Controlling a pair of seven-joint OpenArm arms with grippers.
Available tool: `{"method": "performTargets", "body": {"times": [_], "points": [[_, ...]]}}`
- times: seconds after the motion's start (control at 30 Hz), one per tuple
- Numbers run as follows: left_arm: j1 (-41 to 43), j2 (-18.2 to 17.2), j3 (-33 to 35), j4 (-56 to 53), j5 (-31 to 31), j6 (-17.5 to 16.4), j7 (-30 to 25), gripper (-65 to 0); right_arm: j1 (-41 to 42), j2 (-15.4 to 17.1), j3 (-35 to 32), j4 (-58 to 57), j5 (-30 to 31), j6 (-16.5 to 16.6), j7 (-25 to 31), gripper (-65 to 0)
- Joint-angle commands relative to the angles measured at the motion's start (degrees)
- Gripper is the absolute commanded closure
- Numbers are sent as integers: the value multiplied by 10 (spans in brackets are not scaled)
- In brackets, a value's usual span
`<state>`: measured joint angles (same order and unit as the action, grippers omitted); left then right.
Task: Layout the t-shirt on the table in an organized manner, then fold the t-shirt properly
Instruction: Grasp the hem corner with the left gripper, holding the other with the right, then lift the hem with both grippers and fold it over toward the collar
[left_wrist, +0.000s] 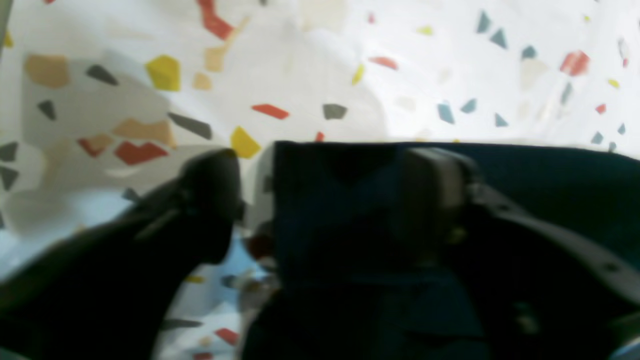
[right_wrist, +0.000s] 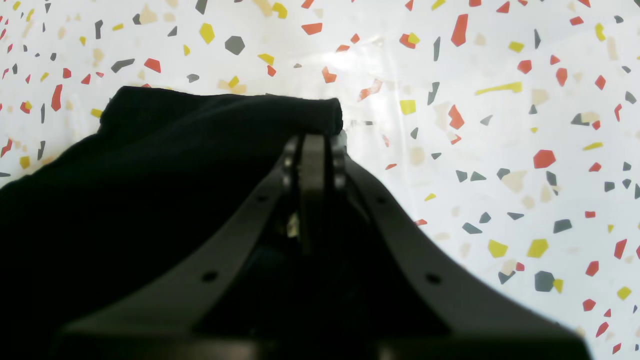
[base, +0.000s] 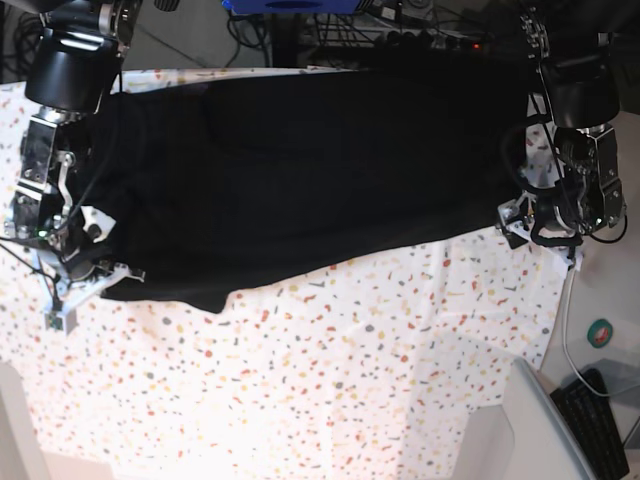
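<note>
In the left wrist view, blurred, the left gripper stands with its fingers apart around an edge of the t-shirt; if they press it, I cannot tell. In the right wrist view, the right gripper is pressed together on a rolled fold of cloth. Only the base view shows the whole t-shirt, stretched across the far side of the table between both side edges; its far edge is in view.
</note>
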<state>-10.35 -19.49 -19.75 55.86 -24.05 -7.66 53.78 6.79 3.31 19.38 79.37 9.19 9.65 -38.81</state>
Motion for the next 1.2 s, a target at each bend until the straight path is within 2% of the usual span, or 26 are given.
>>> {"method": "performTargets", "body": {"times": [0.0, 0.1, 0.2, 0.3, 0.5, 0.6, 0.67, 0.87, 1.03, 1.17], "points": [[-4, -4, 0, -15, -6, -1, -13, -354, 13, 5, 1, 9, 4, 1, 14, 0], [-4, -4, 5, -49, -6, -2, -64, -204, 13, 5, 1, 8, 4, 1, 15, 0], [-5, -5, 41, -60, -6, -2, -95, 0, 13, 5, 1, 4, 4, 1, 16, 0], [-21, -5, 55, -59, -6, -2, -98, 0, 19, 6, 1, -19, 4, 1, 18, 0], [-98, -4, 78, -60, -6, -2, -94, 0, 55, 7, 0, -76, 3, 1, 60, 0], [-135, -4, 96, -61, -6, -2, -94, 0, 82, 22, 0, -122, 3, 2, 90, 0], [-158, -4, 107, -62, -6, -2, -93, 0, 106, 30, -14, -170, 3, 2, 124, 0], [-202, -3, 110, -63, -7, -2, -93, 0, 144, 88, -117, -258, 3, 2, 241, 0], [-211, -2, 110, -63, -7, -2, -93, 0, 154, 109, -160, -284, 4, 2, 309, 0], [-206, -2, 111, -63, -10, -2, -93, 0, 158, 112, -175, -300, 3, 2, 352, 0]]}}
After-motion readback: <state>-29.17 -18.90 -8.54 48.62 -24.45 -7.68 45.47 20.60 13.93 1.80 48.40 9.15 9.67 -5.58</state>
